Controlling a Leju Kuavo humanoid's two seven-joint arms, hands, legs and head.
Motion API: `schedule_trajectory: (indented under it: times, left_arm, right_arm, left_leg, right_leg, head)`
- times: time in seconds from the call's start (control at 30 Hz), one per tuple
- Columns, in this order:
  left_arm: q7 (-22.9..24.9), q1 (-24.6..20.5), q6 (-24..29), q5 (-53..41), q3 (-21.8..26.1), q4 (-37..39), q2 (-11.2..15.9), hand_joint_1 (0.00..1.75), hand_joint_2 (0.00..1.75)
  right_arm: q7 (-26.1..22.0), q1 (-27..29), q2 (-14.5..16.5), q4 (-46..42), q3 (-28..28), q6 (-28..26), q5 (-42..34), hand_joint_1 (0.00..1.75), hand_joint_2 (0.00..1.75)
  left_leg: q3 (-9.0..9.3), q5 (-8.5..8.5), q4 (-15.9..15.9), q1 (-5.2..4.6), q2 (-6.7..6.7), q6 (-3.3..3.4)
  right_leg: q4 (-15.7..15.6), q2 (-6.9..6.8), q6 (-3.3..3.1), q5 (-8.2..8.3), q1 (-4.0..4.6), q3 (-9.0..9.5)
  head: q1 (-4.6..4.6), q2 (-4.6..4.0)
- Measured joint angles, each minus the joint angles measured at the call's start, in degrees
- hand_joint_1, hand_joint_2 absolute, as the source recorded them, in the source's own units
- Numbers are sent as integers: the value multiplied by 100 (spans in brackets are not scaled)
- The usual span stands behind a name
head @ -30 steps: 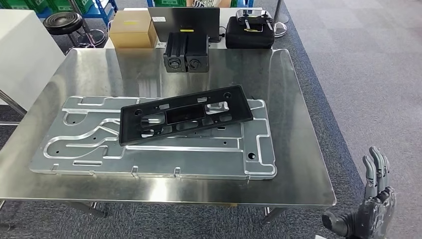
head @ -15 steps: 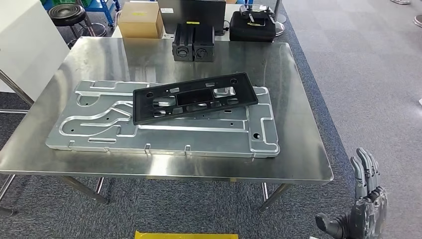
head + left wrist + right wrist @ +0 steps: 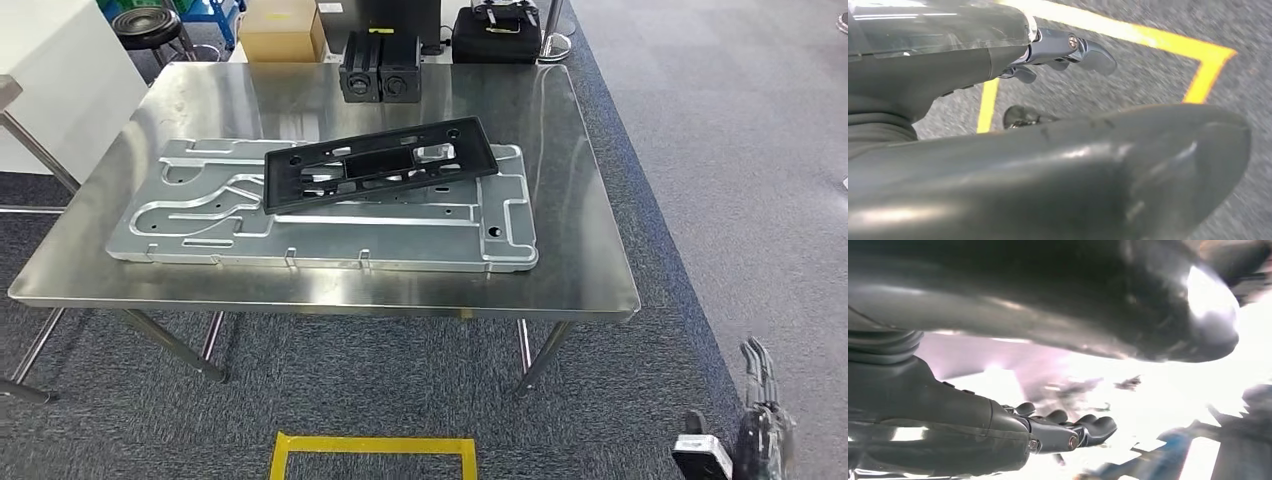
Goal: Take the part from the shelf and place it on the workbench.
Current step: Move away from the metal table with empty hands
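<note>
Part (image 3: 380,163) lies aslant on plate (image 3: 200,240), apparently flat.

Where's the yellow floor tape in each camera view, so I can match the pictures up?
Head view: the yellow floor tape lies at the bottom edge, on the floor in front of the steel table.
Left wrist view: a corner of the same tape runs across the floor.
Right wrist view: glare washes out the background, so I cannot make out the tape.
Shared landmark: the dark grey carpet under the tape.
</note>
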Motion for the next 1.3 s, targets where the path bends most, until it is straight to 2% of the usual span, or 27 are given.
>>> schedule_trajectory:
  times: [0.03, 0.07, 0.13, 0.17, 0.23, 0.27, 0.3, 0.33, 0.4, 0.43, 0.47, 0.5, 0.57, 0.63, 0.7, 0.77, 0.8, 0.9, 0.93, 0.97, 1.0, 1.07, 1.13, 1.17, 1.2, 1.27, 1.3]
  left_arm:
    - [-15, 1, 7, 9, -20, 2, 1, 0, 0]
    - [-28, -6, 11, 17, -30, 3, 1, 0, 0]
    - [-36, -25, 14, 31, -39, 5, 1, 0, 0]
    - [-32, -33, 12, 37, -45, 5, 1, 0, 0]
    - [-23, -26, 9, 43, -67, 5, -6, 0, 0]
    - [-20, -20, 8, 44, -81, 5, -11, 0, 0]
    - [-18, -15, 8, 45, -96, 5, -16, 0, 0]
    - [-16, -10, 7, 45, -111, 5, -19, 0, 0]
    - [-17, -4, 2, 45, -143, 7, -19, 0, 0]
    - [-19, 0, -3, 46, -159, 7, -18, 0, 0]
    - [-21, 3, -12, 46, -173, 7, -18, 0, 0]
    - [-25, 7, -21, 47, -190, 7, -20, 0, 0]
    - [-38, 14, -39, 49, -226, 7, -32, 0, 0]
    - [-62, 19, -53, 51, -272, 7, -51, 0, 0]
    - [-74, 29, -65, 53, -310, 7, -61, 0, 0]
    - [-74, 57, -71, 55, -332, 10, -60, 0, 0]
    - [-70, 74, -76, 56, -341, 11, -60, 0, 0]
    - [-25, 92, -103, 58, -365, 11, -62, 0, 0]
    - [-2, 90, -110, 58, -372, 11, -62, 0, 0]
    - [19, 88, -120, 58, -382, 11, -58, 0, 0]
    - [36, 85, -126, 58, -398, 11, -54, 0, 0]
    - [63, 68, -134, 58, -436, 11, -40, 0, 0]
    - [82, 29, -129, 58, -462, 11, -26, 0, 0]
    - [89, 10, -128, 58, -474, 11, -22, 0, 0]
    - [100, -2, -129, 58, -489, 11, -19, 0, 0]
    - [125, -7, -135, 56, -540, 11, -26, 0, 0]
    - [136, -12, -139, 54, -570, 11, -31, 0, 0]
  right_arm:
    - [-6, -71, 2, 316, -198, -24, -19, 0, 0]
    - [-7, -153, 2, 632, -385, -45, -35, 0, 0]
    - [-8, -345, -13, 1326, -805, -114, -53, 0, 0]
    - [-8, -436, -42, 1685, -1021, -176, -50, 0, 0]
    - [-9, -553, -138, 2414, -1416, -343, -33, 0, 0]
    - [-9, -577, -188, 2734, -1573, -419, -18, 0, 0]
    - [-10, -594, -229, 3020, -1700, -482, -2, 0, 0]
    - [-11, -615, -266, 3271, -1801, -532, 21, 0, 0]
    - [-10, -691, -333, 3721, -1956, -627, 96, 0, 0]
    - [0, -739, -372, 3964, -2036, -678, 158, 0, 0]
    - [30, -786, -412, 4213, -2122, -733, 243, 0, 0]
    - [78, -832, -457, 4465, -2211, -791, 341, 0, 0]
    - [245, -925, -567, 4934, -2391, -899, 532, 0, 0]
    - [541, -1022, -678, 5334, -2563, -913, 674, 0, 0]
    - [908, -1088, -741, 5688, -2745, -846, 761, 0, 0]
    - [1129, -1112, -754, 5963, -2898, -803, 792, 0, 0]
    - [1191, -1123, -755, 6065, -2948, -793, 800, 0, 0]
    - [1534, -1161, -755, 6320, -3059, -679, 832, 0, 0]
    - [1731, -1173, -752, 6406, -3100, -602, 847, 0, 0]
    - [1953, -1189, -748, 6493, -3142, -513, 867, 0, 0]
    - [2193, -1209, -740, 6582, -3180, -411, 895, 0, 0]
    - [2664, -1256, -698, 6763, -3235, -163, 1007, 0, 0]
    - [2936, -1297, -607, 6929, -3249, 91, 1157, 0, 0]
    - [2998, -1318, -549, 7005, -3249, 221, 1235, 0, 0]
    - [3033, -1333, -488, 7074, -3248, 355, 1312, 0, 0]
    - [3054, -1355, -377, 7192, -3230, 663, 1482, 0, 0]
    - [3036, -1360, -329, 7241, -3206, 835, 1574, 0, 0]
  left_leg:
    - [242, 160, -254, 7, -2, 3]
    - [561, 212, -648, 9, -9, 13]
    - [1067, 98, -1395, -9, -33, 84]
    - [1173, 22, -1585, -24, -43, 131]
    - [1133, 65, -1643, -39, -37, 245]
    - [1087, 125, -1649, -37, -24, 303]
    - [1025, 195, -1661, -33, -8, 357]
    - [944, 271, -1669, -28, 10, 395]
    - [759, 411, -1660, -40, 33, 426]
    - [660, 482, -1648, -47, 41, 426]
    - [558, 548, -1629, -52, 46, 422]
    - [456, 611, -1605, -55, 46, 413]
    - [276, 719, -1551, -60, 45, 382]
    - [168, 815, -1505, -74, 43, 328]
    - [128, 918, -1506, -73, 46, 255]
    - [81, 942, -1499, -62, 39, 180]
    - [31, 804, -1407, -59, 29, 150]
    - [-192, -56, -532, -40, 11, 85]
    - [-232, -222, -186, -35, 11, 69]
    - [-213, -241, 49, -33, 11, 58]
    - [-117, -129, 108, -31, 11, 55]
    - [372, 163, -360, -31, 11, 81]
    - [1008, 114, -1239, -52, 10, 140]
    - [1203, 26, -1553, -64, 10, 177]
    - [1277, -32, -1716, -81, 10, 214]
    - [1200, 56, -1758, -82, 23, 301]
    - [1134, 134, -1768, -76, 32, 349]
  right_leg:
    - [44, -1, 24, 49, -5, -102]
    - [98, 0, 51, 90, -5, -195]
    - [192, 3, 120, 166, 7, -311]
    - [210, 1, 160, 208, 12, -332]
    - [203, 0, 242, 286, -5, -342]
    - [239, 10, 279, 216, -20, -367]
    - [358, 24, 309, 34, -33, -412]
    - [589, 41, 333, -254, -42, -480]
    - [1270, 57, 374, -843, -45, -627]
    - [1579, 60, 391, -964, -50, -655]
    - [1746, 60, 399, -935, -55, -610]
    - [1725, 60, 398, -797, -60, -472]
    - [1141, 62, 362, -531, -63, 72]
    - [314, 64, 293, -586, -33, 641]
    - [-66, 62, 216, -683, 12, 836]
    - [-100, 45, 125, -584, -1, 755]
    - [-112, 36, 74, -512, -12, 686]
    - [-109, 22, -12, -293, -4, 420]
    - [-92, 19, -14, -225, 5, 322]
    - [-66, 16, -12, -160, 13, 219]
    - [-31, 15, -5, -102, 18, 112]
    - [59, 15, 19, 2, 21, -96]
    - [152, 17, 63, 92, 36, -243]
    - [179, 14, 90, 139, 40, -280]
    - [185, 11, 122, 190, 40, -300]
    - [175, 18, 192, 257, 24, -340]
    - [232, 31, 228, 154, 14, -381]
  head:
    - [0, 0]
    - [0, 0]
    - [1, 0]
    - [1, 0]
    - [2, 0]
    - [2, 0]
    - [2, 0]
    - [2, 0]
    - [1, 0]
    - [1, 0]
    - [1, 0]
    - [1, 0]
    - [0, 0]
    - [0, 0]
    - [0, 0]
    - [0, 0]
    - [0, 0]
    - [0, 0]
    - [0, 0]
    - [0, 0]
    - [0, 0]
    - [-1, 0]
    - [-1, 0]
    - [-1, 0]
    - [0, 0]
    - [0, 0]
    - [0, 0]
